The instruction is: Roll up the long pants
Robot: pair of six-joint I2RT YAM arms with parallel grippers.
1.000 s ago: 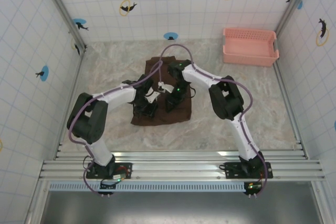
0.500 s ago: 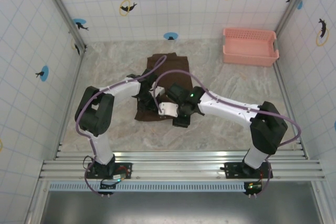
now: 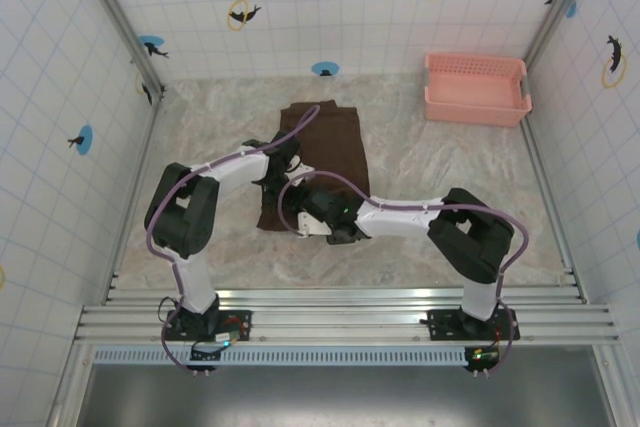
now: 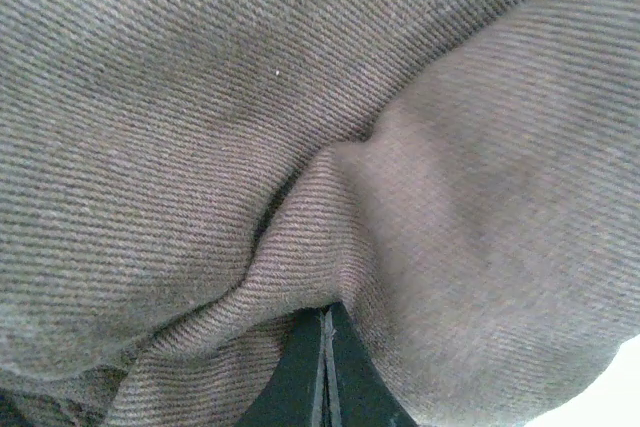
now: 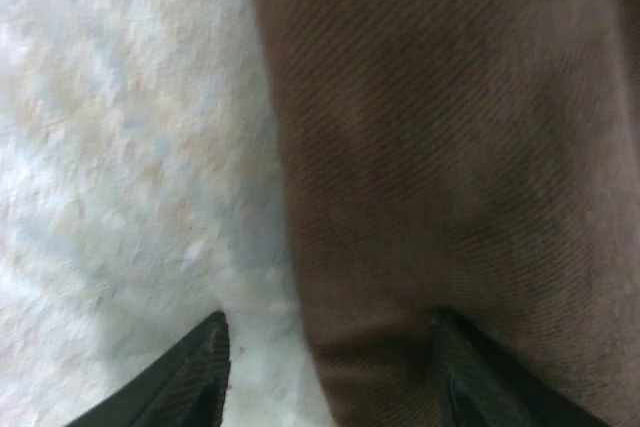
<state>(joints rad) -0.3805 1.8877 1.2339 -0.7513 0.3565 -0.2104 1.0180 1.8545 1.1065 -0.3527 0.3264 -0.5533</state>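
The long pants lie as a dark brown folded slab in the middle of the marbled table. My left gripper sits at their left edge. In the left wrist view its jaws are pressed together with a ridge of the brown twill pinched at their tips. My right gripper is low at the near edge of the pants. In the right wrist view it is open and straddles the cloth's edge, one finger over bare table, the other on the fabric.
A pink basket stands at the back right against the tiled wall. Metal rails run along the near edge by the arm bases. Bare table stretches to the right of the pants and to their left.
The right arm turned and shifted slightly to the near edge of the pants, forearm now stretched low across the table. The left gripper shifted slightly toward the back, still shut.
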